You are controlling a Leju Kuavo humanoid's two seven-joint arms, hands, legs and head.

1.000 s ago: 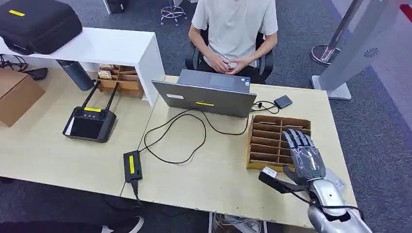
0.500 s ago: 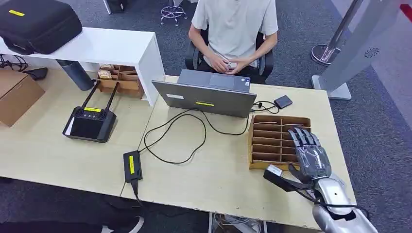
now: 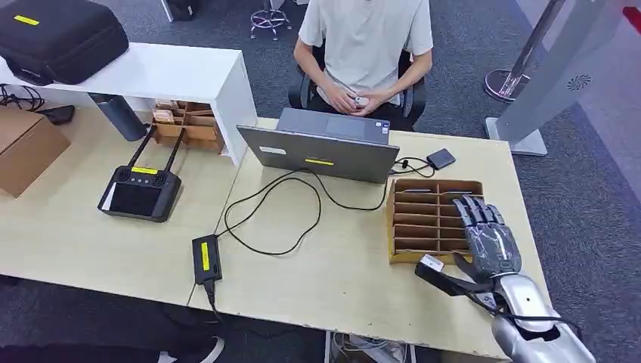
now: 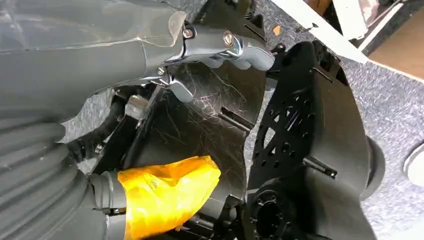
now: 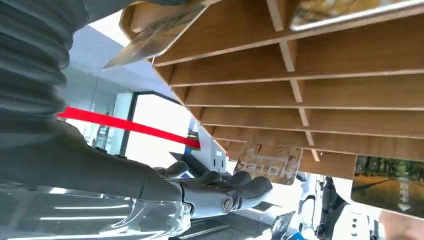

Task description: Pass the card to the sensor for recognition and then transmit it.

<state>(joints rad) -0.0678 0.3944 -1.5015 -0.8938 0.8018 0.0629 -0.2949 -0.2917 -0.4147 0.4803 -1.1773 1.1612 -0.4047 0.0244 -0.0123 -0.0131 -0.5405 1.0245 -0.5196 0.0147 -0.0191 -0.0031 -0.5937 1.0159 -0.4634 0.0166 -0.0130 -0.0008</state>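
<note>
**Right hand spread over the card rack, holding nothing**

Head view: one right hand (image 3: 487,243) lay flat over the right end of one slotted wooden rack (image 3: 423,219), fingers straight and apart, nothing in them. Beyond the rack stood one laptop (image 3: 321,153) and one small black box (image 3: 441,158); well left of the rack lay one antenna controller (image 3: 140,191) and one power brick (image 3: 205,259). One person (image 3: 365,45) sat behind the laptop. The table (image 3: 317,280) was pale wood, and the floor was grey carpet. Left wrist view: whether the left hand (image 4: 227,47) was wide or closed could not be told. Right wrist view: four cards (image 5: 267,161) sat in the rack's slots, with the hand's open fingers (image 5: 235,187) just beside the rack, touching none.
</note>
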